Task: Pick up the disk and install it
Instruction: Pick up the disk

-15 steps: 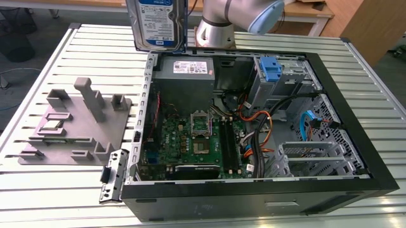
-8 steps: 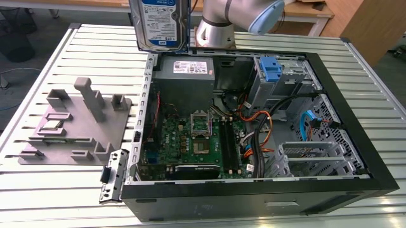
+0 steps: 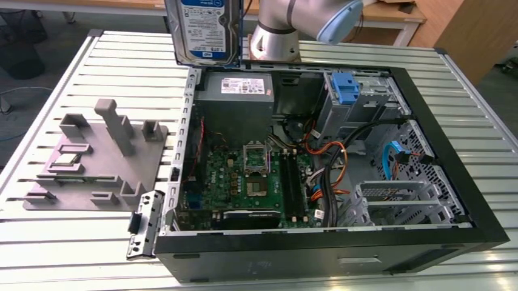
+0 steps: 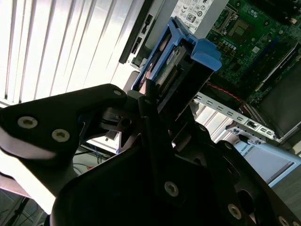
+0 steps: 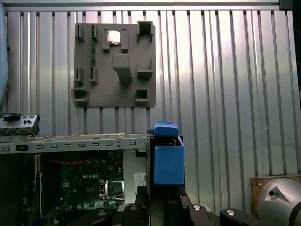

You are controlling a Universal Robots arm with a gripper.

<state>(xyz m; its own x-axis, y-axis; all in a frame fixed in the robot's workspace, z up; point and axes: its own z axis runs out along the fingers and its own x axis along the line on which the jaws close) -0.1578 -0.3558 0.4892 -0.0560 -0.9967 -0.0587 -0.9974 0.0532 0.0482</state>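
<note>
While the gripper (image 4: pixel 151 96) clamps the hard drive (image 3: pixel 206 30) free of the computer case (image 3: pixel 324 245) below, the first wrist view and the exterior view both show a fixture plate (image 5: pixel 106 96).

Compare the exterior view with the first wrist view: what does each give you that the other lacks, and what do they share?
Exterior view: the labelled face of the disk, held upright beyond the open case, plus the blue latch piece and the orange and black cables inside.
First wrist view: the gripper clamped on the disk, seen edge-on with its blue side rail toward the camera.
Shared: the disk itself, the grey fixture plate, the slatted table and the motherboard.
</note>
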